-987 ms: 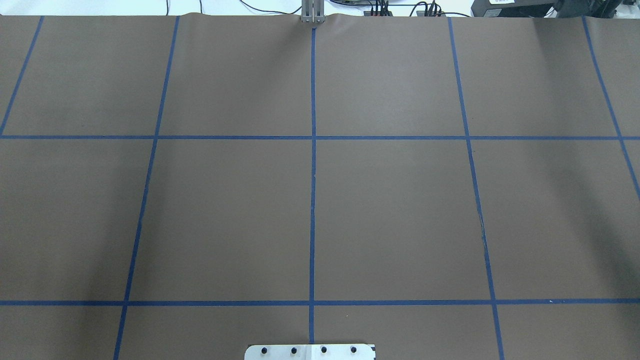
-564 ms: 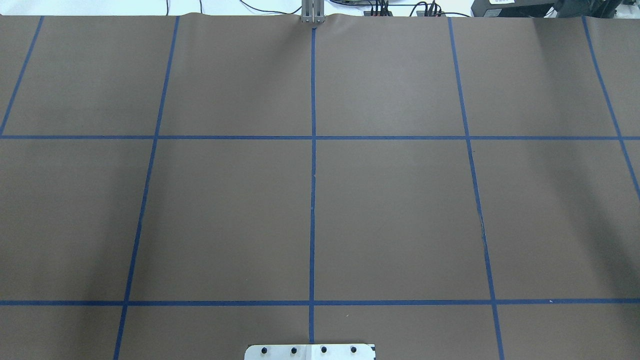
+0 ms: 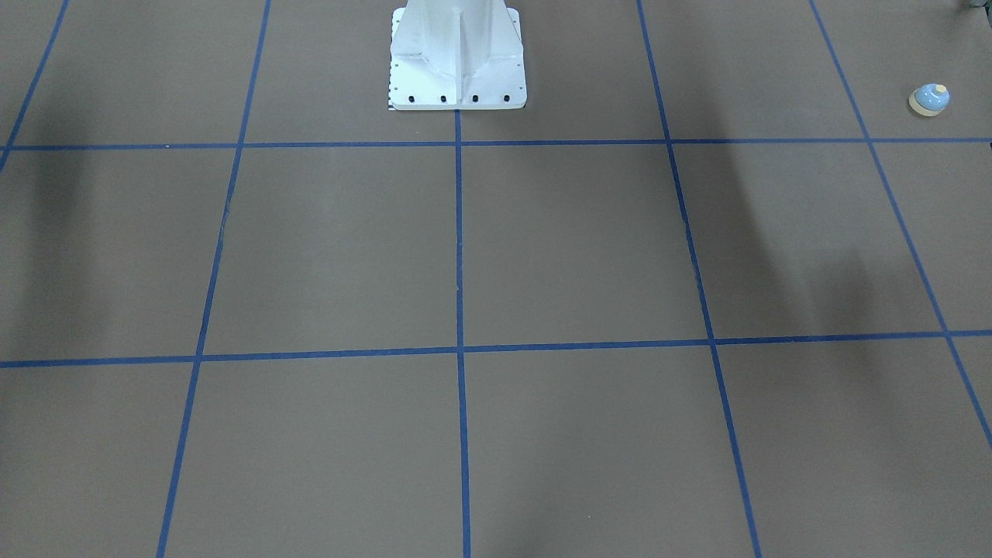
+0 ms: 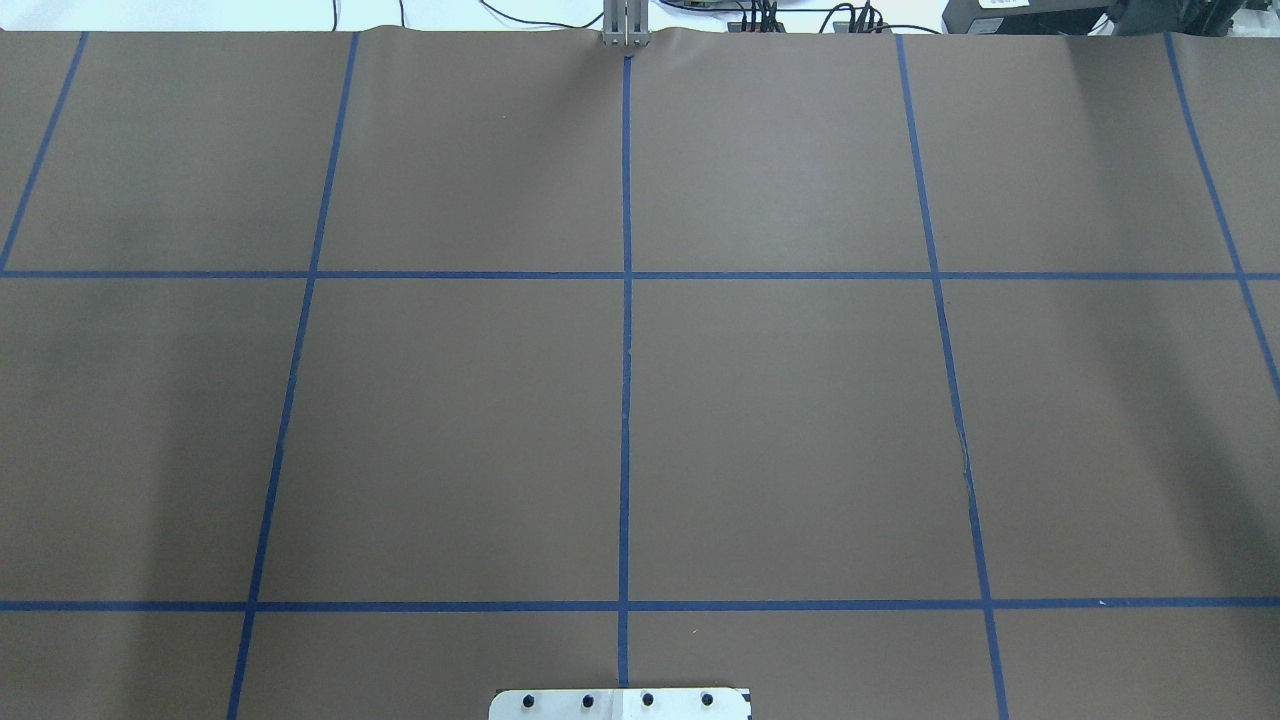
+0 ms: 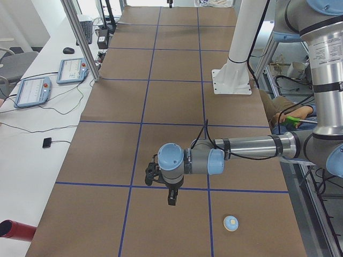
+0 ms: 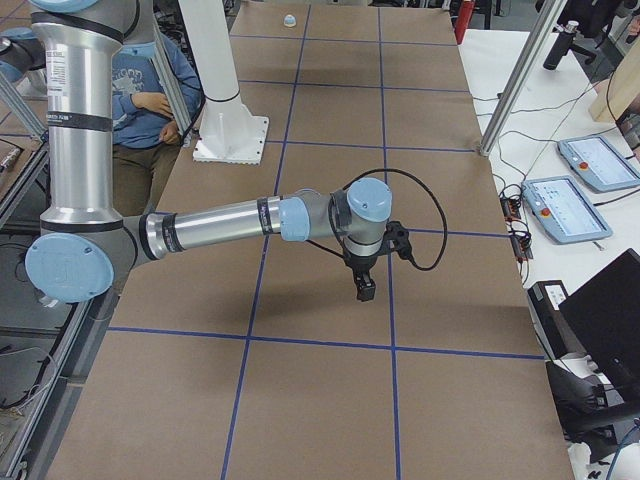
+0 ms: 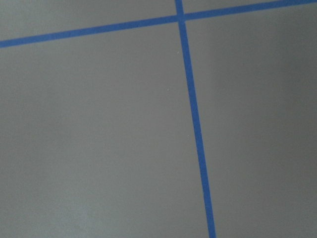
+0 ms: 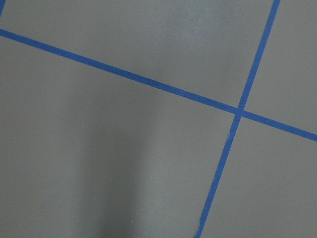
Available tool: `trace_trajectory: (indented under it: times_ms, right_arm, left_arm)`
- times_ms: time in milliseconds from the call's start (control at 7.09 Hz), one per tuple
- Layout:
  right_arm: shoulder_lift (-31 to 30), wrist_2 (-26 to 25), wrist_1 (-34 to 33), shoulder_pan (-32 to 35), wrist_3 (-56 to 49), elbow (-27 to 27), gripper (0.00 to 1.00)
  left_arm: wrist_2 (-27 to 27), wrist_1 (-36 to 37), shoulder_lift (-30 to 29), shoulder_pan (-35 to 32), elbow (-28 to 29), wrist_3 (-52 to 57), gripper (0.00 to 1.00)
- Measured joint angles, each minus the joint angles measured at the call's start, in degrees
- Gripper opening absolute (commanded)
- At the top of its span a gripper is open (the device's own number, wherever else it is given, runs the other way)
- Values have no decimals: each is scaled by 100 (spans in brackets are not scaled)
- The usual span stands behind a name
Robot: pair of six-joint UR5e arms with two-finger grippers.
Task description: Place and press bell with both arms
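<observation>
The bell (image 3: 929, 99) is a small light-blue dome on a cream base. It stands upright on the brown mat near the table's end on my left, and also shows in the exterior left view (image 5: 231, 223) and far off in the exterior right view (image 6: 289, 20). My left gripper (image 5: 171, 200) hangs pointing down above the mat, apart from the bell. My right gripper (image 6: 366, 291) hangs pointing down over the mat's other half. I cannot tell whether either is open or shut. Both wrist views show only bare mat and blue tape lines.
The white pedestal base (image 3: 457, 77) stands at the robot's side of the table (image 4: 620, 703). A seated person (image 6: 150, 90) is beside it. Teach pendants (image 5: 32, 91) and cables lie on the white side bench. A red cylinder (image 5: 13, 229) lies at its near end.
The faint shadow on the mat's left side in the overhead view has drifted a little further left. Nothing else differs there.
</observation>
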Motion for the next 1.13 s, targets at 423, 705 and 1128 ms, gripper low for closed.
trace_trajectory:
  times_ms: [423,705,1128]
  right_arm:
    - [-1,278,5,-5,-8,25,100]
    - [-3,489,0,-6,-9,50,100]
    - [15,580,-3,-39,10,48,100]
  left_arm:
    - [-1,-14,447,45,171,-52,100]
    - [-10,-11,646,202,381,-109,100]
    - [-13,-25,867,378,739,-143,100]
